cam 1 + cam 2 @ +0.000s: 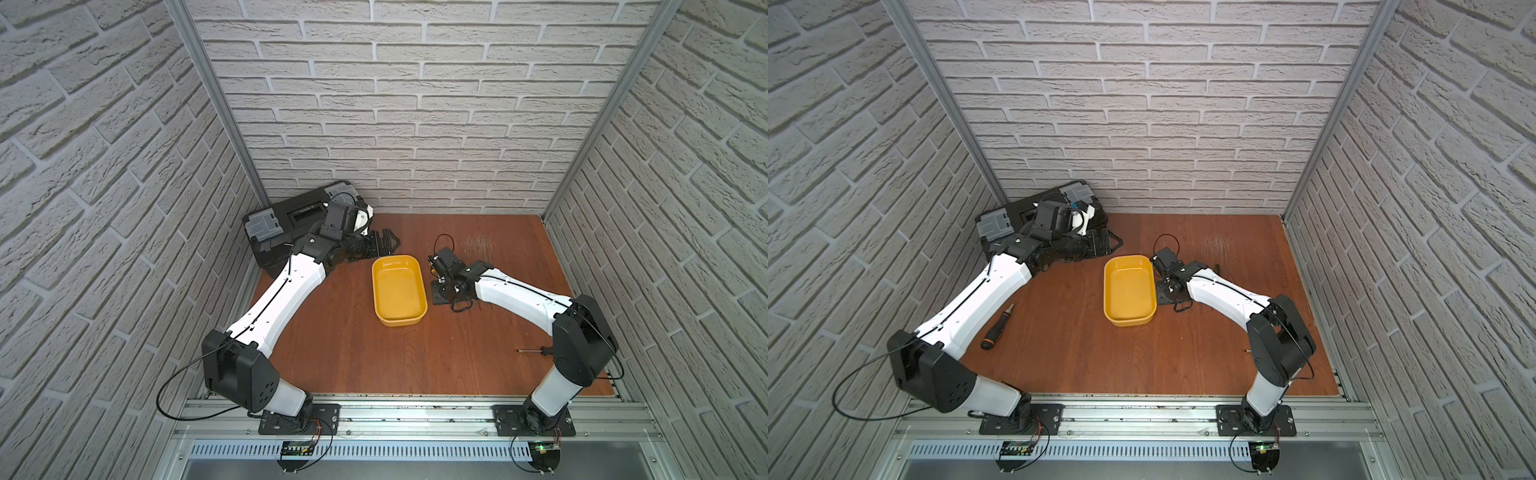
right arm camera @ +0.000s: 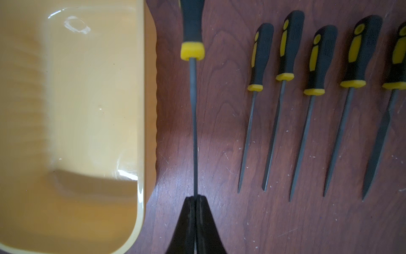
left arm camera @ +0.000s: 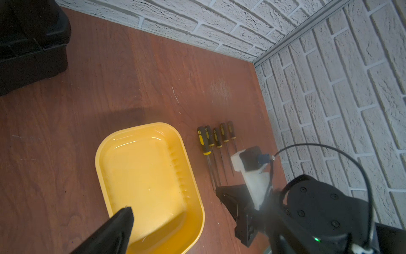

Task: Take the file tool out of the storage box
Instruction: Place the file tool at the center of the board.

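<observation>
**Steel shank pinched, file clear of the tray**

Right gripper point(image 2: 195, 198) is clamped tight on the thin metal shank of the file tool point(image 2: 194, 123). The file hangs just beside the storage box point(image 2: 141, 99), outside its wall and over the table point(image 2: 219, 220). Left gripper point(image 1: 390, 243) has its jaws spread wide, holding nothing. Best now, I judge: lower the file level, parallel to the row of five files point(image 2: 323, 57) (the heavy handle may tip it). Leave a gap from the tray and release only once it rests flat.
</observation>
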Controlling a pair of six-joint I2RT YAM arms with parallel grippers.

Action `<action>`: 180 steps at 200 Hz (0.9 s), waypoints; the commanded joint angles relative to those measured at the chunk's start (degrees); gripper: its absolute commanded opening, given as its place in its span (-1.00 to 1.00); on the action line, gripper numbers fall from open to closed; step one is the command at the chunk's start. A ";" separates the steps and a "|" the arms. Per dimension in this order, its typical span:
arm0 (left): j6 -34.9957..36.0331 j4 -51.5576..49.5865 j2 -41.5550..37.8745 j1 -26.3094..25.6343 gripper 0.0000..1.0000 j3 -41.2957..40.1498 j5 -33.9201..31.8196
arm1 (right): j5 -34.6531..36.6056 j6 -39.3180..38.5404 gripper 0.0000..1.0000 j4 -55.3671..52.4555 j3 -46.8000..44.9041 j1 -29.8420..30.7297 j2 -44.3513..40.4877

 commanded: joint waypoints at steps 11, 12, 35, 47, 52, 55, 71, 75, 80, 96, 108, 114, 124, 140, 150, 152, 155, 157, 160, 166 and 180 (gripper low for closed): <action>4.28 -0.12 -2.72 1.25 0.97 0.07 2.07 | 4.32 2.28 -0.94 0.02 1.35 0.94 1.79; 4.27 -0.20 -2.74 1.30 0.97 0.11 2.07 | 4.28 2.29 -0.94 0.00 1.35 0.95 1.87; 4.68 -0.68 -3.86 2.35 0.97 -0.62 2.41 | 4.50 2.99 -0.94 0.44 1.68 1.31 3.46; 4.66 -0.65 -4.45 2.75 0.97 -1.20 2.66 | 4.49 3.29 -0.94 0.50 2.03 1.51 4.31; 4.62 -0.73 -4.64 2.86 0.97 -1.36 2.69 | 4.50 3.27 -0.94 0.44 2.17 1.59 4.63; 4.62 -0.73 -4.72 3.04 0.97 -1.49 2.69 | 4.45 3.34 -0.94 0.47 2.29 1.60 4.80; 4.58 -0.49 -5.32 3.28 0.97 -2.23 2.88 | 4.52 3.61 -0.94 0.78 2.44 1.66 5.59; 4.59 -0.47 -5.38 3.44 0.97 -2.36 2.87 | 4.39 3.62 -0.94 0.78 2.45 1.66 5.81; 4.47 -0.39 -5.47 3.62 0.97 -2.60 2.82 | 4.38 3.68 -0.94 0.77 2.52 1.66 6.12; 4.47 -0.12 -5.74 4.09 0.97 -3.08 3.11 | 4.34 3.76 -0.94 0.69 2.85 1.67 7.08; 4.28 -0.03 -5.95 4.36 0.97 -3.18 3.10 | 4.38 3.90 -0.94 0.77 2.78 1.66 7.55; 4.28 -0.01 -6.04 4.50 0.97 -3.18 3.18 | 4.32 3.98 -0.94 0.82 2.76 1.71 7.71; 4.26 0.06 -6.09 4.61 0.97 -3.27 3.22 | 4.27 4.10 -0.94 0.93 2.59 1.66 7.93; 4.18 0.15 -6.31 4.61 0.97 -3.52 3.35 | 4.28 4.34 -0.94 1.18 2.42 1.66 8.43; 4.10 0.15 -6.32 4.63 0.97 -3.68 3.31 | 4.18 4.46 -0.94 1.21 2.41 1.60 8.67; 4.13 0.21 -6.30 4.62 0.97 -3.70 3.38 | 4.22 4.49 -0.94 1.21 2.41 1.58 8.67; 4.12 0.22 -6.29 4.67 0.97 -3.69 3.42 | 4.23 4.50 -0.94 1.29 2.37 1.62 8.79; 4.12 0.23 -6.21 4.62 0.97 -3.72 3.40 | 4.23 4.48 -0.94 1.34 2.33 1.65 8.85; 4.06 0.23 -6.27 4.61 0.97 -3.71 3.40 | 4.23 4.58 -0.94 1.43 2.31 1.59 8.94; 4.03 0.23 -6.19 4.62 0.97 -3.88 3.35 | 4.17 4.71 -0.94 1.47 2.32 1.62 9.06; 3.91 0.40 -6.30 4.62 0.97 -4.01 3.52 | 4.57 4.94 -0.94 1.77 2.07 1.52 9.52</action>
